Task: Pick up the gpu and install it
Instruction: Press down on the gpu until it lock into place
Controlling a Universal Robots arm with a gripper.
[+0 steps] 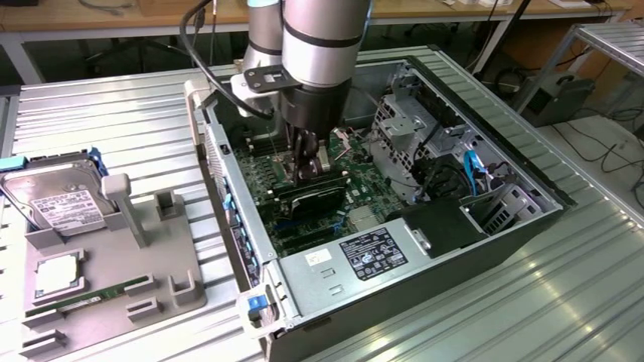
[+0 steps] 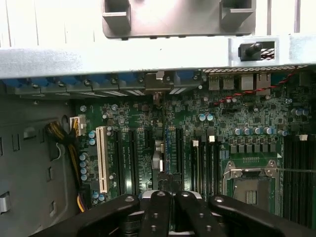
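Note:
The gpu (image 1: 314, 200), a slim black card, stands on edge over the green motherboard (image 1: 357, 170) inside the open computer case (image 1: 423, 260). My gripper (image 1: 305, 175) reaches straight down into the case and is shut, holding nothing. In the wrist view the gpu (image 2: 159, 158) shows edge-on as a thin strip running from the rear bracket slots towards my gripper (image 2: 168, 200). Its black fingers (image 2: 157, 212) sit pressed together. The card lines up with the long expansion slots (image 2: 133, 158) on the motherboard (image 2: 237, 113).
On the exterior view's left, a grey fixture plate (image 1: 151, 256) holds a silver hard drive (image 1: 60, 204), a processor (image 1: 56, 273) and a green RAM stick (image 1: 90, 299). In the case are a drive cage (image 1: 403, 128), a power supply (image 1: 372, 253), blue cables (image 1: 471, 170) and the CPU socket (image 2: 252, 180).

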